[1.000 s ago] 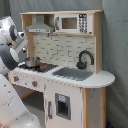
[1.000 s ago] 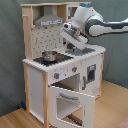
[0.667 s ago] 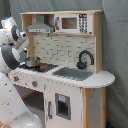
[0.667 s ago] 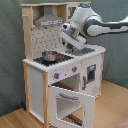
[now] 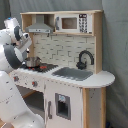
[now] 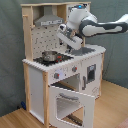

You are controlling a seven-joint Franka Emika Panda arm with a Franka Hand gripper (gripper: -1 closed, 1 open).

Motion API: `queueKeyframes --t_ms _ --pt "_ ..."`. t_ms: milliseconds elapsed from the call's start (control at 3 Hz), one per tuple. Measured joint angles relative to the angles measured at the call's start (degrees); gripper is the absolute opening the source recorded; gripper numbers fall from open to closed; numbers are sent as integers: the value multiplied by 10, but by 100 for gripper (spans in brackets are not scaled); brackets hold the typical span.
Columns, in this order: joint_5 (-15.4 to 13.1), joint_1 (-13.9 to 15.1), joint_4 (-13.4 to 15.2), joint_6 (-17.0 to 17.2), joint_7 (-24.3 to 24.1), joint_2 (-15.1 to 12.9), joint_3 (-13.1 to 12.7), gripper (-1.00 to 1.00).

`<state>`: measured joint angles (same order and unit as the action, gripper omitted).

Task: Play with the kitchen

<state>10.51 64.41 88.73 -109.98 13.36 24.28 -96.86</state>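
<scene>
Second exterior view has the kitchen (image 6: 65, 75) standing on a light wood floor (image 6: 107, 107) against a grey backdrop (image 6: 10, 50), and the nearest thing to the camera is the oven door (image 6: 70, 102), which hangs wide open, tipped out toward the front. Just above it sit 2 red knobs (image 6: 64, 73) on the front panel. On top of that is the stovetop (image 6: 47, 60) with a small metal pot (image 6: 49, 55) sitting on it. The arm (image 6: 102, 27) reaches in from the second exterior view's right, and the gripper (image 6: 67, 44) hangs above the counter, just beside the pot toward the sink side, not touching it as far as I can see. Can't tell how far apart the fingers are. Further back, the grey hood (image 6: 47, 21) is under the top shelf.

In the first exterior view the white arm fills the first exterior view's left, the sink (image 5: 72, 73) with its black faucet (image 5: 85, 59) is mid-counter, and the microwave (image 5: 75, 23) sits up on the shelf at the back.
</scene>
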Motion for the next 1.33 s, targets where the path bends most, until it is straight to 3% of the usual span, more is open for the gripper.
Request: queueKeyframes --t_ms 667,1333 --pt "3 94 -31 13 6 0 -83 100" --pt "10 189 -41 13 22 2 -171 100"
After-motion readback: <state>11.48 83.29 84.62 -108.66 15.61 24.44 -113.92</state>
